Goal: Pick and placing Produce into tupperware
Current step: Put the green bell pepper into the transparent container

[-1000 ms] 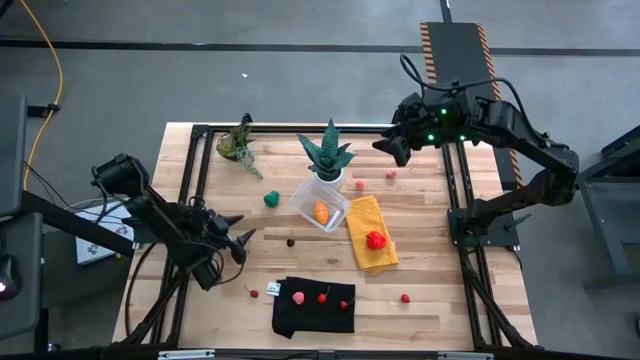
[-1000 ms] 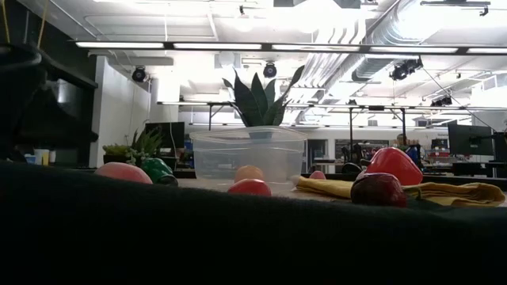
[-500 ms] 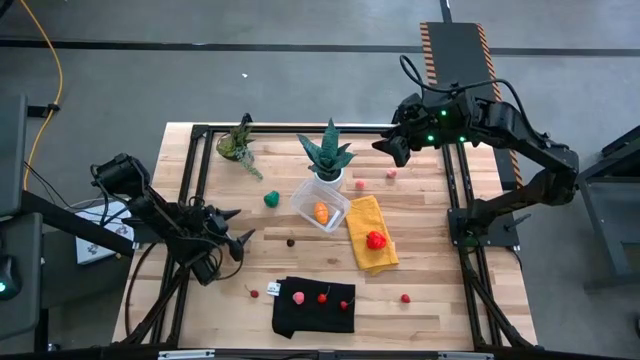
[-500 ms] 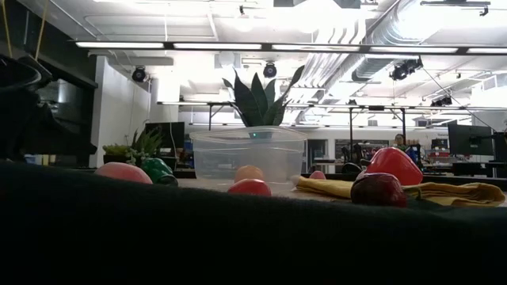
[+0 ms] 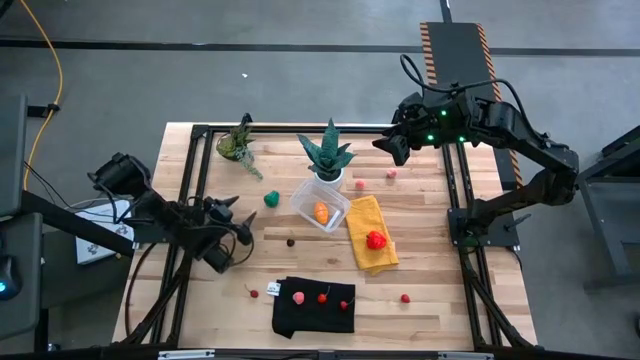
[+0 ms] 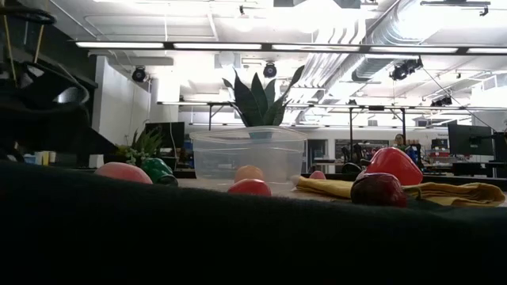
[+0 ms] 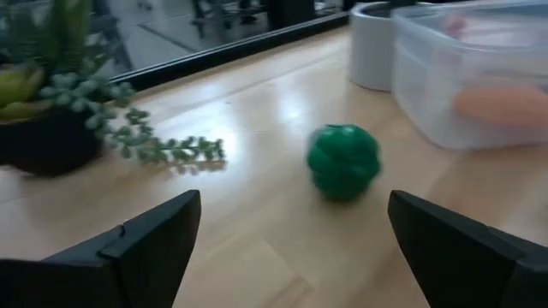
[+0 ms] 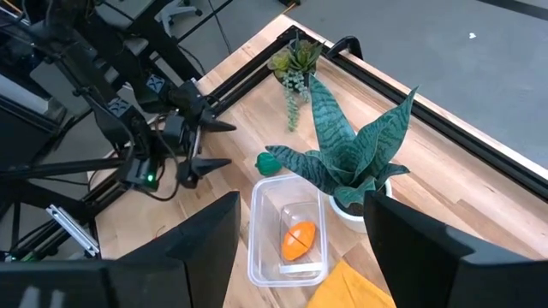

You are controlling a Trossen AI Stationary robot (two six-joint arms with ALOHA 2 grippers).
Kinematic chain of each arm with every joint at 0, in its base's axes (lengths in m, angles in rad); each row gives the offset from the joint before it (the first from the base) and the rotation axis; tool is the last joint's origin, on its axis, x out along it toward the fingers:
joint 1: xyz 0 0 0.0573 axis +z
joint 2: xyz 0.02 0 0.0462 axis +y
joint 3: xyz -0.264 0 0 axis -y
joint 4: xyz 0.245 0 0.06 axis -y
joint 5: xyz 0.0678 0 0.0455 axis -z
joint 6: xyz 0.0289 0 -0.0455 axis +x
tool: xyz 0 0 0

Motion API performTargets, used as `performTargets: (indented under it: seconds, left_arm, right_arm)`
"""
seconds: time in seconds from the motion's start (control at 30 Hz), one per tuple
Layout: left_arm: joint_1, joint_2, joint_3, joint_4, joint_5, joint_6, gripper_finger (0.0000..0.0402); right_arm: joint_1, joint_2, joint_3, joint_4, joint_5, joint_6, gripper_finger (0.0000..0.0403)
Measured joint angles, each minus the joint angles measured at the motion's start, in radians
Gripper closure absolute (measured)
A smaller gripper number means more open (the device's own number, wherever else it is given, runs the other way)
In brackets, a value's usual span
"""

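From above, your left end effector (image 5: pixel 238 222) sits low over the worktop (image 5: pixel 440 310) with its fingers spread wide and empty, aimed at the green piece (image 5: pixel 271 199), which lies just beside the tupperware (image 5: pixel 321 203); that line-up reads as an approach for a pick. The tupperware already holds one orange piece (image 5: pixel 320 212), and the rest of the produce is scattered: a red piece (image 5: pixel 376 240) on the yellow cloth (image 5: pixel 370 215), several on the black cloth (image 5: pixel 315 312). Your right end effector (image 5: pixel 388 146) waits high over the far edge, partly open and holding nothing. At worktop level, the black cloth fills the foreground and the tupperware (image 6: pixel 248 156) stands in front of the potted plant (image 6: pixel 257 99). Through the left wrist, the green piece (image 7: pixel 343 161) lies between your open fingers (image 7: pixel 145 239), well clear of the trailing succulent (image 7: pixel 163 151), though the tupperware wall (image 7: pixel 479 77) is close to its far side. Through the right wrist, you look down on the tupperware (image 8: pixel 291 235) past the plant's leaves (image 8: pixel 342 162).
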Motion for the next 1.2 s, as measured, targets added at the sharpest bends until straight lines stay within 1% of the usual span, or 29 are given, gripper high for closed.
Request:
performTargets:
  seconds: [0.1, 0.2, 0.33, 0.43, 0.53, 0.63, 0.73, 0.9, 1.0, 1.2]
  left_arm:
    - [0.038, 0.000, 0.000, 0.025, 0.020, 0.004, 0.0022]
    - [0.062, 0.001, 0.000, 0.085, 0.026, 0.026, 0.0016]
    - [0.068, 0.006, 0.000, 0.193, 0.026, 0.161, 0.0019]
    - [0.067, 0.006, 0.000, 0.243, 0.032, 0.225, 0.0024]
    - [0.067, 0.006, -0.002, 0.253, 0.032, 0.237, 0.0027]
    - [0.067, 0.006, -0.027, 0.320, 0.030, 0.238, 0.0026]
    - [0.067, 0.007, -0.055, 0.399, 0.051, 0.244, 0.0026]
    - [0.067, 0.007, -0.065, 0.445, 0.053, 0.330, 0.0025]
    - [0.074, 0.007, -0.065, 0.462, 0.057, 0.353, 0.0025]
    - [0.141, 0.007, -0.065, 0.572, 0.119, 0.532, 0.0025]
  right_arm:
    - [0.000, 0.000, 0.000, -0.002, 0.000, 0.000, 0.0164]
    - [0.000, 0.000, 0.000, -0.009, 0.000, -0.001, 0.0164]
    - [0.000, 0.000, 0.000, -0.020, 0.000, -0.005, 0.0164]
    - [0.000, 0.000, 0.000, -0.025, 0.000, -0.009, 0.0164]
    - [0.000, 0.000, 0.000, -0.028, 0.000, -0.011, 0.0164]
    - [0.000, 0.000, 0.000, -0.035, 0.000, -0.016, 0.0164]
    - [0.000, 0.000, 0.000, -0.038, -0.001, -0.027, 0.0164]
    - [0.000, 0.000, 0.000, -0.038, 0.007, -0.030, 0.0164]
    - [0.000, 0.000, 0.000, -0.038, 0.010, -0.030, 0.0164]
    - [-0.001, 0.000, 0.000, -0.038, 0.010, -0.030, 0.0164]
